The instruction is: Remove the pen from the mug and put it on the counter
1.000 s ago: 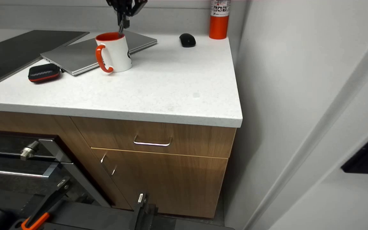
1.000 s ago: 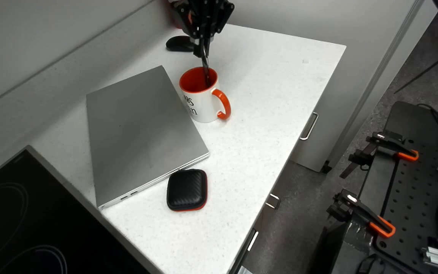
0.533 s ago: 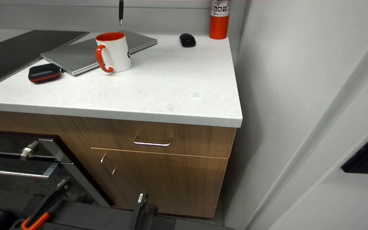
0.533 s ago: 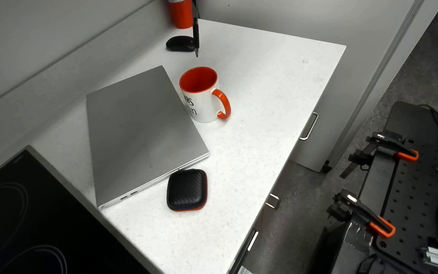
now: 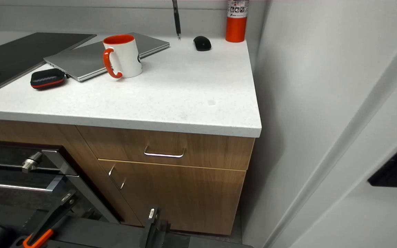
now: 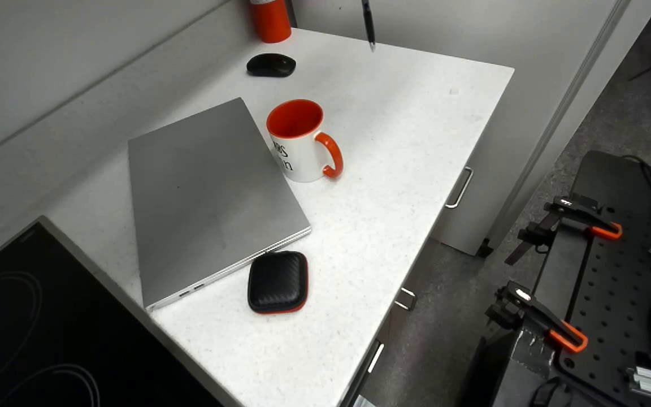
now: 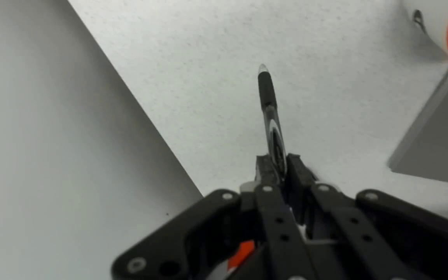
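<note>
Wrist view: my fingers [image 7: 298, 170] are pinched together on the pen [image 7: 272, 115], tip end sticking out past them, top end hidden. Pen is out of the mug [image 6: 302, 147]; in both exterior views it hangs tip down, leaning a little, above the table [image 5: 181, 91], how high I can't tell. Mug stands upright, well apart. Step in hand, my read: set the pen on the table. Best I stay inside the side edge, away from the mouse [image 5: 202, 43], and lower slowly. Once the tip touches down, I should swing the pen nearly flat, then spread the fingers gently. Released upright, it'd likely topple and roll.
</note>
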Robot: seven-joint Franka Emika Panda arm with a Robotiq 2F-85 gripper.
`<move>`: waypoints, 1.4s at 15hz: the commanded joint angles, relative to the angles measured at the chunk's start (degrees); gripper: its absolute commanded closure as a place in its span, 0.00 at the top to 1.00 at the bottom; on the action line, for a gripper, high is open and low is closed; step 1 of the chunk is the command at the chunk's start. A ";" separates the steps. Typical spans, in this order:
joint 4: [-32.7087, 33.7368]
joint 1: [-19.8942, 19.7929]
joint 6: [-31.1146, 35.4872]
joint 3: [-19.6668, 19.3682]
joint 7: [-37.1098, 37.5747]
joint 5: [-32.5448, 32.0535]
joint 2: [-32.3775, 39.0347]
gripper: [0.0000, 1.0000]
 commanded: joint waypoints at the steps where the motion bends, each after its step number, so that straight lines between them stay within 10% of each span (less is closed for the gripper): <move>1: 0.10 0.34 -1.15 -0.44 1.32 -1.95 0.82 0.12; 13: 14.31 2.40 -17.42 -1.36 0.25 -0.16 17.47 0.03; 21: 22.81 2.97 -15.10 -3.66 -0.74 6.00 29.33 0.03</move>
